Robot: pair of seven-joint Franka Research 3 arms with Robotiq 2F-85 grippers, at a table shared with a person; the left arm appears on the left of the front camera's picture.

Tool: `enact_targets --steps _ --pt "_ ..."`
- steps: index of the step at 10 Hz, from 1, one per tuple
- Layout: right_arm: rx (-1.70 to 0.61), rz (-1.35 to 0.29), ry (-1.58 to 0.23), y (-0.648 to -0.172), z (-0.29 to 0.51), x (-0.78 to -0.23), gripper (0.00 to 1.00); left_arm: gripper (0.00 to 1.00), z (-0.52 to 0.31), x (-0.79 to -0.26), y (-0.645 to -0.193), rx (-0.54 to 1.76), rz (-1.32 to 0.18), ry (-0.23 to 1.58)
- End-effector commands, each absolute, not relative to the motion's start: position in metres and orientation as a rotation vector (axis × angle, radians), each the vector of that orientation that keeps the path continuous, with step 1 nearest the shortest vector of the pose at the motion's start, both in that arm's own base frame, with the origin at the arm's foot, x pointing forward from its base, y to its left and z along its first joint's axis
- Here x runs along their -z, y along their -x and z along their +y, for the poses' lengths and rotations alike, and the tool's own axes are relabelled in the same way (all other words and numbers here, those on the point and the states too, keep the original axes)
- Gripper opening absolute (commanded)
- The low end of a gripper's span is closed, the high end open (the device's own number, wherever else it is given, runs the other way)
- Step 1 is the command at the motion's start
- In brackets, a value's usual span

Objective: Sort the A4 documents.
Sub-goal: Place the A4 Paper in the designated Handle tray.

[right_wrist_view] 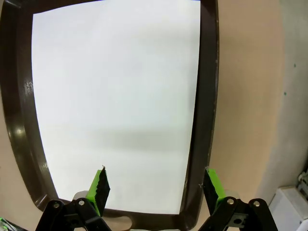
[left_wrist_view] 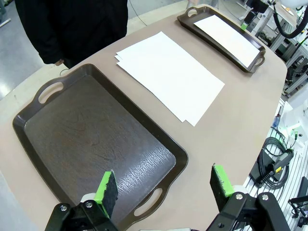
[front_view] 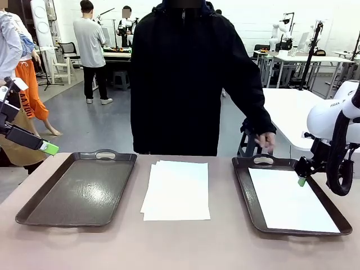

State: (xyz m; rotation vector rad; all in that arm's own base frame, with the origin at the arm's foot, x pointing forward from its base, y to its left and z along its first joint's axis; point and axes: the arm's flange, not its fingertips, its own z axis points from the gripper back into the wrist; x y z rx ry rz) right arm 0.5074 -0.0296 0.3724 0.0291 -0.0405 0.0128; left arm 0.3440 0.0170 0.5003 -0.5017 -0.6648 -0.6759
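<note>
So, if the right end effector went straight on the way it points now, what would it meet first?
Most likely the white sheet in the dark tray: the open right end effector points down at it. How far above it hangs is unclear.

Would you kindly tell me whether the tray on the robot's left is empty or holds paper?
Empty: the left tray shows only bare dark floor; the loose sheets lie beside it.
</note>
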Motion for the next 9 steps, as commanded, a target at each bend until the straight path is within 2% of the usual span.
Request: enact_targets --steps 1,9 --pt "0.019 -0.058 -0.024 -0.5071 -0.0270 -0.3749 1.00 1.00 0.0197 -0.4984 -0.3458 0.694 -0.678 0.520" --pt "-0.006 -0.046 -0.031 -0.5082 -0.0298 -0.3738 1.00 1.00 0.0197 -0.4984 -0.3458 0.694 -0.678 0.520"
